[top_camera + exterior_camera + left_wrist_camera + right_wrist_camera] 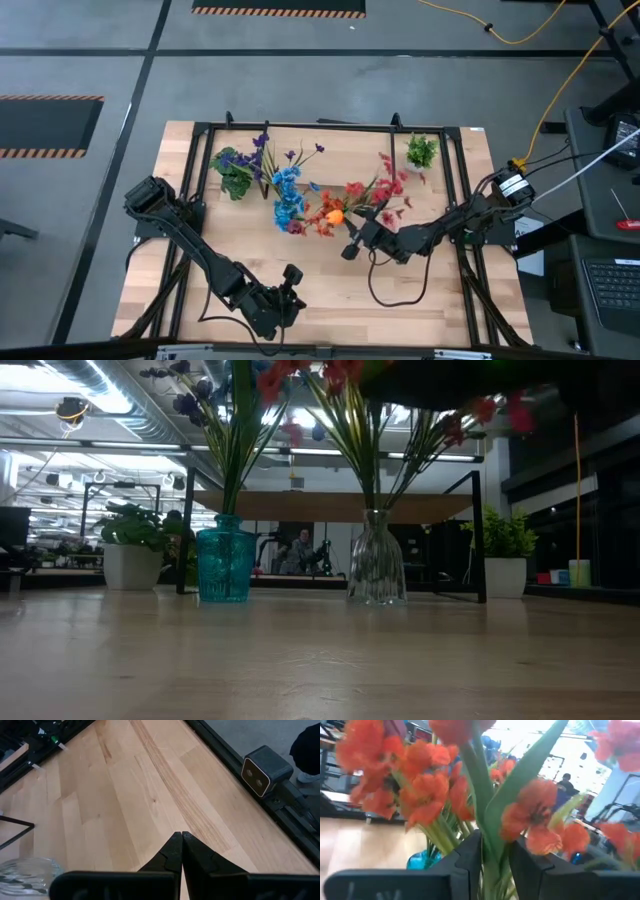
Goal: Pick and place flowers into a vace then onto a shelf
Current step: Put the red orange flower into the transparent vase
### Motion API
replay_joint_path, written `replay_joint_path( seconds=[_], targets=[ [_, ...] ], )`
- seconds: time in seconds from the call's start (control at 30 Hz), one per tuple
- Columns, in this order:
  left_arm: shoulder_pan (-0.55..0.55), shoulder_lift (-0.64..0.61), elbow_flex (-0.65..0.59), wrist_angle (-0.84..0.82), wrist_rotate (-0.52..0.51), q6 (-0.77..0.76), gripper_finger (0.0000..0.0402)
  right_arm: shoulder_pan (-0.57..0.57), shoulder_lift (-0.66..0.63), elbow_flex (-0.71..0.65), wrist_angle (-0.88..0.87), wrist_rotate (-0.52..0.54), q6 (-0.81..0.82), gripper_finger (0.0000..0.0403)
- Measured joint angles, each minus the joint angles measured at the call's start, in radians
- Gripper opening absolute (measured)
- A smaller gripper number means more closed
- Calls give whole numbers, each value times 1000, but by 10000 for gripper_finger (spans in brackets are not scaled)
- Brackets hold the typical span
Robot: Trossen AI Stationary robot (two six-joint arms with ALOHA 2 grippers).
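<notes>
Green flower stem [492,845] pinched between right gripper [495,857] fingers, left gripper [181,851] fingers closed, empty

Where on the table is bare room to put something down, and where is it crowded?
Bare wood lies along the near edge of the table, between the shut left gripper and the right gripper. The far side is crowded: flowers in the blue vase and clear vase, with potted plants at both ends.

Light wooden table [420,290] with blue vase [224,565], clear vase [376,572], two potted plants [130,550].
</notes>
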Motion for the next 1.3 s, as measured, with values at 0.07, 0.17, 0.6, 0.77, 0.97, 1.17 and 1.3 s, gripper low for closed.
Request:
replay_joint_path(
  seconds=[0.07,0.17,0.6,0.77,0.97,1.17,1.3],
  targets=[
    [0,0,0,0,0,0,3,0,0,32,-51,33,-2,96],
    [0,0,0,-3,0,0,3,0,0,76,-161,57,3,96],
    [-9,0,0,-22,5,-19,3,33,0,226,-389,175,36,96],
    [-19,0,0,-22,5,-26,3,46,0,234,-397,210,52,96],
    [-20,0,0,-22,3,-27,3,51,-21,234,-531,207,164,96],
    [-20,0,0,-22,3,-27,3,52,-76,234,-740,140,352,96],
    [-20,0,0,-22,3,-27,3,52,-125,234,-898,31,505,96]
  ],
)
